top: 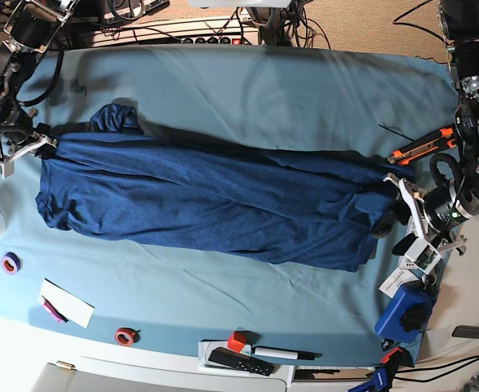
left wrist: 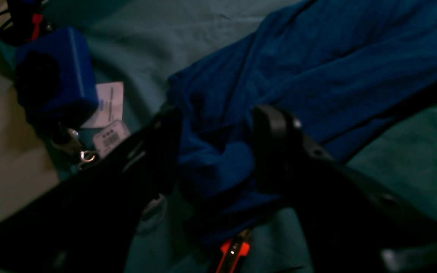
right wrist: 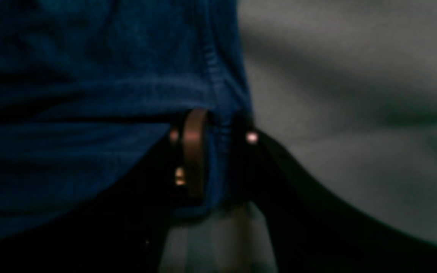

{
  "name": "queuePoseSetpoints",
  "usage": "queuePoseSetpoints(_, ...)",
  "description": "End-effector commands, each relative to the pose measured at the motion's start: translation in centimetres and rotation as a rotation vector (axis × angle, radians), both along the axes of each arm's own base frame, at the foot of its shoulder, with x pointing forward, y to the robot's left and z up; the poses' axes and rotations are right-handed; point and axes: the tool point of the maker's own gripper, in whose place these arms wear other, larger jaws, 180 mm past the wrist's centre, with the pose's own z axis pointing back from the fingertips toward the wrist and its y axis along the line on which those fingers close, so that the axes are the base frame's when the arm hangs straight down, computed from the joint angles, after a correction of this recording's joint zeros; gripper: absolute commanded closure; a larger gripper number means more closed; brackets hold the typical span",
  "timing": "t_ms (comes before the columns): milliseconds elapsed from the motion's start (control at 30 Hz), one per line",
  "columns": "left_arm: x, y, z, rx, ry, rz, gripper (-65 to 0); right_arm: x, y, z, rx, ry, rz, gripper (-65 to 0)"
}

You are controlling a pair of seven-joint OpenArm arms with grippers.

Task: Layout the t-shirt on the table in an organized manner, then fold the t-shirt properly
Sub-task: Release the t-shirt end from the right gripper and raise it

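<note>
My left claw (left wrist: 218,151) gapes around the limp, soft shirt (top: 206,196); my right claw (right wrist: 214,159) opens around its hem, letting it go.

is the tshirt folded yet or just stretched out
Partly folded, lengthwise: the t-shirt lies as one long wrinkled band across the table, a sleeve bunched at one end.
</note>
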Motion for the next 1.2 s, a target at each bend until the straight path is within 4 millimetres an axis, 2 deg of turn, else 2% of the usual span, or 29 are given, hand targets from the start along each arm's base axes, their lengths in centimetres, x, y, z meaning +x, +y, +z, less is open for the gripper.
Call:
queuePoseSetpoints(0,0.5,0.6,1.6,0.009,-0.051,0.002,-31.6,-1.0,-0.3,0.5,0.002,0.035,0.017,-20.0)
queuePoseSetpoints(67,0.7,1.6,1.9,0.045,-0.068,0.013,-31.6,-0.1,-0.5,3.3,0.038,-0.071,0.013,-22.9)
queuePoseSetpoints(133,1.0,3.0,2.5,0.097,-0.095,0.032,-31.6,0.3,-0.5,5.9,0.077,-0.165,0.009,-23.0)
queuePoseSetpoints(233,1.4,5.2,3.5,0.156,-0.120,0.078,-31.6,0.1,-0.3,9.0,0.145,-0.286,0.031,-23.1)
queuePoseSetpoints(367,1.3,6.6,4.0,0.207,-0.120,0.086,-31.6,-0.4,-0.3,13.0,0.264,-0.487,0.036,-23.0)
queuePoseSetpoints(400,1.2,6.8,4.1,0.215,-0.120,0.087,-31.6,-0.7,-0.3,13.9,0.291,-0.534,0.028,-23.1)
queuePoseSetpoints(467,1.2,7.1,4.2,0.224,-0.120,0.088,-31.6,-1.6,-0.3,14.3,0.333,-0.581,0.009,-23.0)
queuePoseSetpoints(533,1.2,7.2,4.2,0.232,-0.121,0.084,-31.6,-2.6,0.2,13.6,0.376,-0.597,-0.014,-23.0)
queuePoseSetpoints(733,1.2,7.1,4.2,0.235,-0.121,0.080,-31.6,-5.7,2.5,9.3,0.491,-0.582,-0.146,-23.0)
queuePoseSetpoints(867,1.2,7.1,4.2,0.234,-0.121,0.080,-31.6,-7.0,2.5,6.2,0.523,-0.547,-0.328,-23.0)
queuePoseSetpoints(1067,1.2,7.1,4.2,0.235,-0.121,0.080,-31.6,-6.6,1.9,3.6,0.530,-0.490,-0.505,-23.0)
queuePoseSetpoints(1167,1.2,7.1,4.2,0.235,-0.121,0.080,-31.6,-5.9,1.2,3.1,0.510,-0.471,-0.556,-23.0)
